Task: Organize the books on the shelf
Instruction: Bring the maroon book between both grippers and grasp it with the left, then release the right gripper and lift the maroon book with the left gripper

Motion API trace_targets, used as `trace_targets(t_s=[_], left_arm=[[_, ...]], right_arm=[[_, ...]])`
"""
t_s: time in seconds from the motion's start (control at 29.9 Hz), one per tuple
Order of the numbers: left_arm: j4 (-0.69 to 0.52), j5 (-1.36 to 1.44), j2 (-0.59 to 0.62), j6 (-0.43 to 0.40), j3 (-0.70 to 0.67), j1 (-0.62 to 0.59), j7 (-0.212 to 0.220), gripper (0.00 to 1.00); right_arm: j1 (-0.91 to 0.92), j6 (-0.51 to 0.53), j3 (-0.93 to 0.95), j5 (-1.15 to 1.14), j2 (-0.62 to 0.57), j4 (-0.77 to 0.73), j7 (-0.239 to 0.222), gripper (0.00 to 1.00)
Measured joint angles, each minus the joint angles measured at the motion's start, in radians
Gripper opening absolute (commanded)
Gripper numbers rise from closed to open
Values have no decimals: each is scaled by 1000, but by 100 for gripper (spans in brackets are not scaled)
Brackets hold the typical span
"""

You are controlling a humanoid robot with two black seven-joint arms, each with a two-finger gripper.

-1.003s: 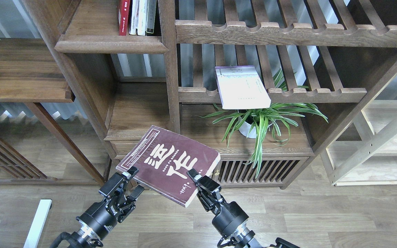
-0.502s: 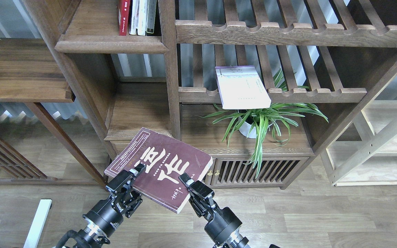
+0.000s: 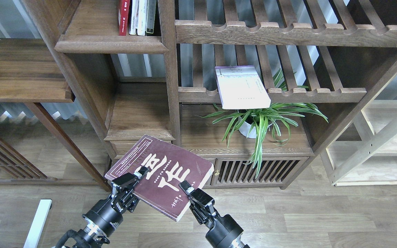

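The dark maroon book [image 3: 171,165] with big white characters is held tilted in the air in front of the low cabinet. My left gripper [image 3: 134,176] is shut on its near left edge. My right gripper [image 3: 185,187] is shut on its near right edge. The pale lavender-white book [image 3: 241,88] lies flat on a slatted rack, overhanging its front rail. The bright red book [image 3: 123,17] stands upright with other books on the solid dark-brown shelf [image 3: 110,44] at the upper left.
A potted spider plant [image 3: 260,120] stands under the slatted rack on the cabinet top [image 3: 205,137]. An empty compartment [image 3: 140,110] lies left of the upright post [image 3: 171,75]. A white object [image 3: 38,224] stands at the lower left on the wooden floor.
The maroon book has moved down and to the left with my right gripper. My left gripper, open beside it a second ago, has closed on its left edge.
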Motion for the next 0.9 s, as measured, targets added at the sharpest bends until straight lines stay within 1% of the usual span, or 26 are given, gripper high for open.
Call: trace_targets(t_s=[0.1,0.2,0.27,0.3,0.33,0.37,0.4,0.47,0.5,0.67,0.74,0.8,0.9], left_arm=[[0,7,4,0,1,0,1,0],[-3,18,10,0,2,-1,1,0],[-6,27,17,0,3,-1,1,0],[-7,30,23,0,2,0,0,0],[-7,33,28,0,2,1,0,0],[-8,35,31,0,1,2,-1,0],[-8,36,33,0,1,3,-1,0],[-8,38,35,0,1,5,-1,0],[-8,40,36,0,1,5,-1,0],[-8,75,47,0,-7,8,-1,0],[-8,105,58,0,-16,10,-9,0],[-9,150,74,0,-27,11,-29,0],[-20,279,103,0,-72,12,-73,0]], right_arm=[[-4,0,4,-5,-1,0,-12,18],[-5,0,8,-8,-2,0,-20,24],[-6,0,9,-9,-7,0,-22,32],[-6,0,10,-9,-9,-1,-22,38],[-6,0,11,-9,-10,-1,-22,47],[-5,0,11,-9,-12,-2,-21,58],[-2,0,11,-9,-13,-2,-21,72],[6,0,13,-12,-19,-2,-20,94],[11,0,17,-13,-24,-3,-20,100],[28,0,72,-13,-63,-9,-12,100],[30,0,117,-8,-74,-23,-10,100],[30,0,168,-5,-80,-46,-9,100],[30,0,237,-4,-82,-84,-9,100]])
